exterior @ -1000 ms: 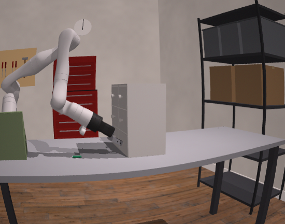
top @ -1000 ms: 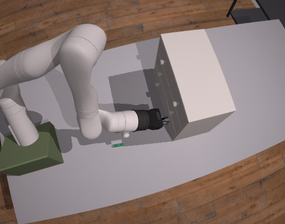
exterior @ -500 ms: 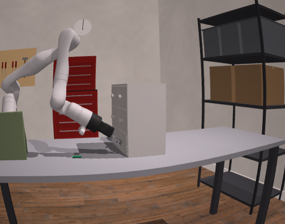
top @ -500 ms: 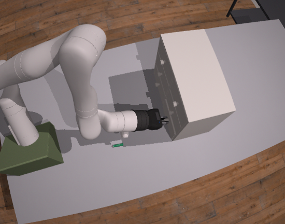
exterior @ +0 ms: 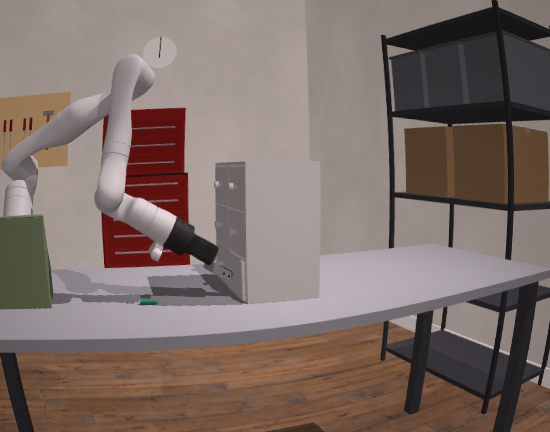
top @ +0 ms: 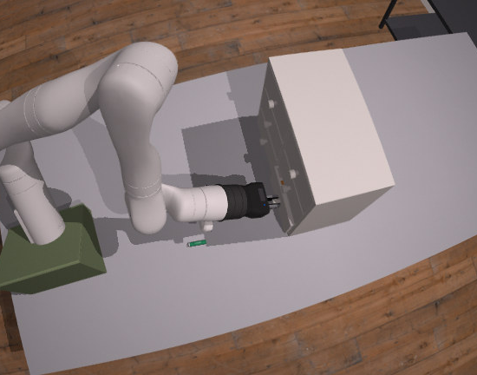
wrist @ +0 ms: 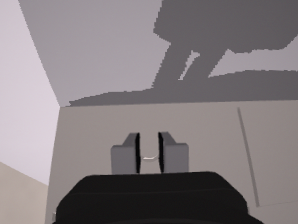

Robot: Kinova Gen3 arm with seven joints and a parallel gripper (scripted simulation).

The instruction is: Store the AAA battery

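The small white chest point(top: 327, 134) stands on the table with its drawer fronts facing my arm; it also shows in the exterior view point(exterior: 267, 230). My gripper point(top: 276, 202) point(exterior: 233, 274) is at the front of a bottom drawer, at the end of the chest nearer the table's front edge. That drawer stands slightly out. In the wrist view the fingers are nearly together, with a small light knob between them. A small orange thing point(top: 283, 182) shows in the gap above that drawer front. The green AAA battery point(top: 197, 243) point(exterior: 148, 302) lies on the table beside my wrist.
Several round white knobs point(top: 267, 124) stick out of the other drawer fronts, which look pushed in. My green base block point(top: 49, 256) stands at the table's left end. A black shelf rack point(exterior: 477, 200) stands behind the table's right end.
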